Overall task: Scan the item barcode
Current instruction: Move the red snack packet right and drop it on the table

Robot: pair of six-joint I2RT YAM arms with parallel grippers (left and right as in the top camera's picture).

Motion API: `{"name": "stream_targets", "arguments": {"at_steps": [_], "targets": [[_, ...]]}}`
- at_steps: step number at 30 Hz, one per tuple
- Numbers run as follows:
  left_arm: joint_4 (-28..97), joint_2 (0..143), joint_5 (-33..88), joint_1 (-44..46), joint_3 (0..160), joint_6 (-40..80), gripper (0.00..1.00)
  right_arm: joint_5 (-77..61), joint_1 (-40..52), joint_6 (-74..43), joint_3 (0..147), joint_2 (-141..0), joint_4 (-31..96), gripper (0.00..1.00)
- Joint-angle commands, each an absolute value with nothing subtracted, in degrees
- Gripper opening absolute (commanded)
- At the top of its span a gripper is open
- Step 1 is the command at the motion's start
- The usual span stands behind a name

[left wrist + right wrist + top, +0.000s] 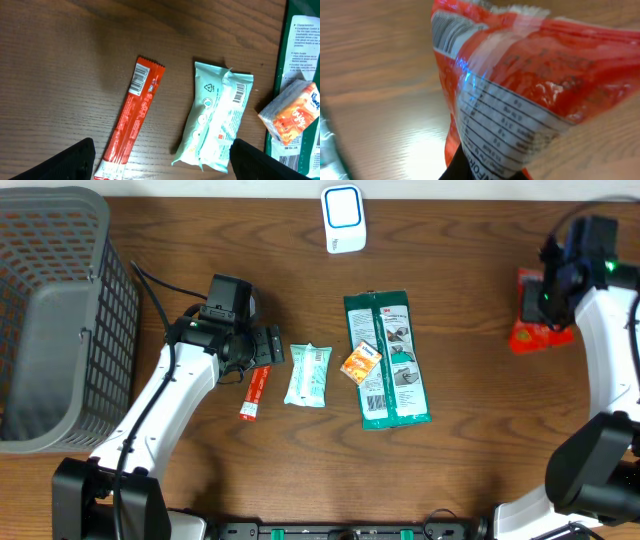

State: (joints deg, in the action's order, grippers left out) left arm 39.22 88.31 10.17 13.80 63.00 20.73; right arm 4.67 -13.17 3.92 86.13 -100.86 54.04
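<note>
My right gripper [550, 302] at the far right is shut on a red snack bag [530, 320]. In the right wrist view the red snack bag [530, 85] fills the frame, with its barcode [447, 30] at the upper left and a nutrition table below; the gripper [482, 170] pinches its lower edge. A white and blue scanner [343, 218] stands at the back centre. My left gripper [268, 345] is open and holds nothing. It hovers by a red stick pack [135, 117], its fingers [75, 160] wide apart, with a mint packet [215, 120] alongside.
A grey basket [50, 320] fills the left side. One green packet lies in the middle with a small orange tissue pack [361, 363] on it. The red stick pack [255, 392] and mint packet [307, 373] lie left of it.
</note>
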Motion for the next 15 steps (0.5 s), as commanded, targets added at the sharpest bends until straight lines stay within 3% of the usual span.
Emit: {"name": "stream_targets", "arguments": {"at_steps": [1, 8, 9, 11, 15], "targets": [[39.33, 88.38, 9.82, 13.67, 63.48, 20.18, 0.87, 4.64, -17.39, 4.25, 78.7, -100.42, 48.07, 0.01], [39.16, 88.38, 9.82, 13.67, 63.48, 20.18, 0.87, 4.36, -23.46, 8.51, 66.81, -100.42, 33.28, 0.01], [39.16, 88.38, 9.82, 13.67, 63.48, 20.21, 0.87, 4.4, -23.9, 8.91, 66.11, -100.42, 32.45, 0.07], [39.16, 88.38, 9.82, 13.67, 63.48, 20.21, 0.87, 4.38, -24.4, 8.84, 65.49, -100.42, 31.53, 0.45], [39.16, 88.38, 9.82, 13.67, 63.48, 20.21, 0.87, 4.45, -24.67, 8.86, 65.52, -100.42, 30.7, 0.75]]}}
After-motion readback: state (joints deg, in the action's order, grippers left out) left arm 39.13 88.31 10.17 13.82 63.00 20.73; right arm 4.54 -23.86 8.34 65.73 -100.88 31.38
